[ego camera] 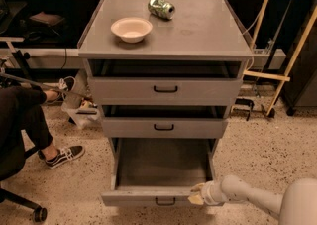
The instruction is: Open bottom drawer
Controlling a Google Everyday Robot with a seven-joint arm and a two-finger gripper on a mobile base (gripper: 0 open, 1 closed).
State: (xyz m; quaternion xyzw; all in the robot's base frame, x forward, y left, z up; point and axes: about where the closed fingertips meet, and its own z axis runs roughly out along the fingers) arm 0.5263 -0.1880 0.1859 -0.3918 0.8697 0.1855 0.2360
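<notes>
Bottom drawer sits pulled far out at the lower centre of the frame, its grey inside bare and its black handle at the very bottom edge. Gripper comes in from the lower right on a pale arm and is clamped on the right end of that drawer's front panel, one tip on each side of the top lip. Above it, the middle drawer and top drawer stand slightly ajar. On the cabinet top rest a bowl and a crushed can, apart.
</notes>
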